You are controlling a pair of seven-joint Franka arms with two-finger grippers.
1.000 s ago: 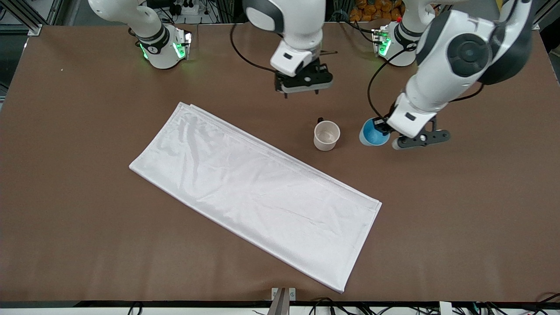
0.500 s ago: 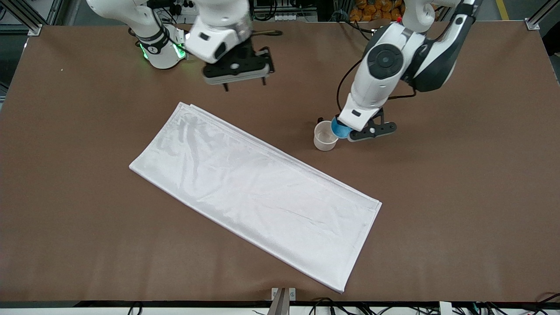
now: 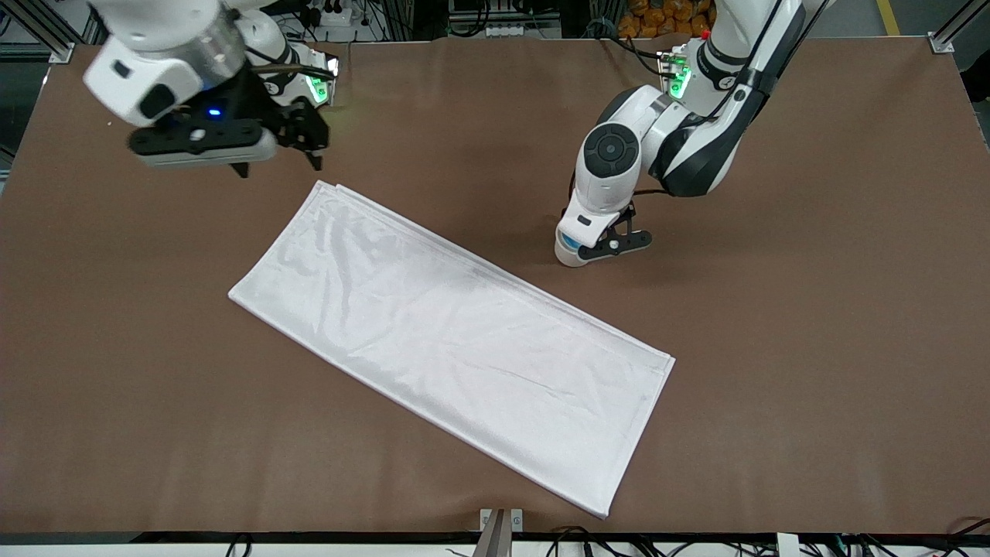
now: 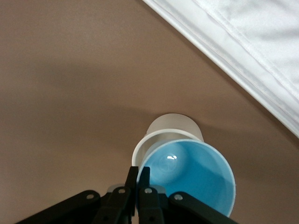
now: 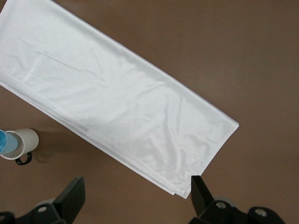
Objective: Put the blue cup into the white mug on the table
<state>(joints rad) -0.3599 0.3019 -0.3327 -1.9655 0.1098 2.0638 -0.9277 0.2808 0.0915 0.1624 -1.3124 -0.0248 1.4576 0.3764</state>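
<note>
Two nested vessels, tapered glossy blue cup (image 4: 189, 175) in cylindrical white mug (image 4: 170, 130), left gripper (image 4: 138, 184) fingers pinching cup rim, right gripper (image 5: 135, 193) fingers spread.

The table (image 3: 812, 348) is a plain matte brown all over, no pattern. Low across the middle of the frame lies a folded cloth (image 3: 452, 340), plain white with a faint sheen. The cup (image 4: 191, 175) is bright sky blue, inside and out, with a pale glint at its bottom; the mug (image 4: 170, 128) around it is cream-white, its small handle (image 5: 23, 159) black. Both arms are glossy white with dark grey joints, green lights glowing at their bases. The left gripper (image 4: 138, 184) and right gripper (image 5: 135, 196) are black.
</note>
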